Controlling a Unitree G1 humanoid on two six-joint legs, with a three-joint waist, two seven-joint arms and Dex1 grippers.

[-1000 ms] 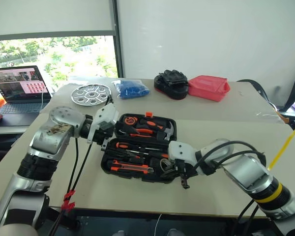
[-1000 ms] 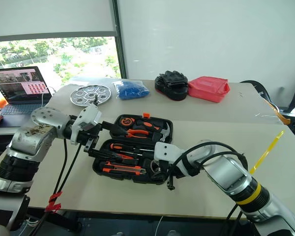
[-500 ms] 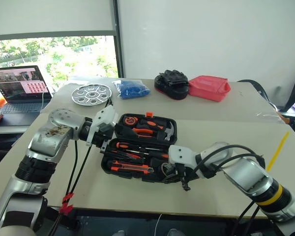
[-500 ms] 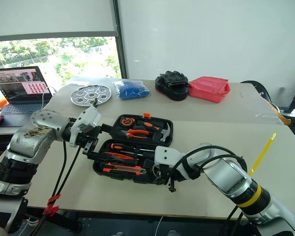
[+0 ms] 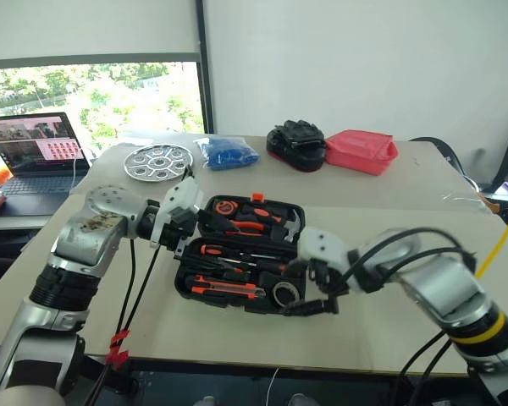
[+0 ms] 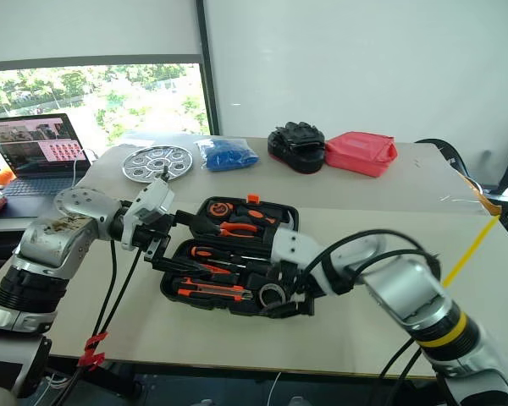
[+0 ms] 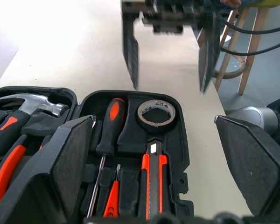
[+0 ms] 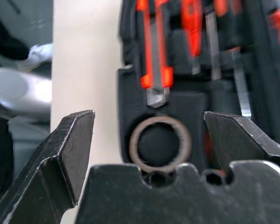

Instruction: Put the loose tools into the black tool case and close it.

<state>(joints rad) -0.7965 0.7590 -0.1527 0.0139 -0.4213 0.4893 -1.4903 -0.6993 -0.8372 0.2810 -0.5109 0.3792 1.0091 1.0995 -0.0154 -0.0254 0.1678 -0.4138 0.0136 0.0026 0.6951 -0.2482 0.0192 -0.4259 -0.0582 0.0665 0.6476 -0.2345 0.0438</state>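
A: What is seen at the left of the table?

B: A laptop [image 5: 35,152] is seen at the far left edge, with a round silver tray [image 5: 156,161] beside it and a blue bag [image 5: 226,153] further along the back. The left gripper [image 5: 189,230] is held at the left end of the black tool case [image 5: 237,254], level with the hinge; its fingers [image 7: 70,168] are spread wide and nothing is gripped between them.

A: And the case itself?

B: It is laid open on the table in the middle. A hammer [image 7: 30,103] and pliers [image 5: 241,227] are seated in the far half. In the near half a screwdriver [image 7: 107,128], a slim tester screwdriver [image 7: 112,205] and a utility knife [image 5: 224,288] are set in their slots, and the round tape roll [image 5: 284,293] is lodged in the near right corner.

A: What is done by the right gripper?

B: The right gripper [image 5: 309,292] is held just above that corner, over the roll. Its fingers [image 8: 77,149] are parted widely to either side of the roll and nothing is held.

A: Further right?

B: A lumpy black bundle [image 5: 295,144] and a pinkish-red container [image 5: 360,150] are placed at the back of the table, well apart from the case.
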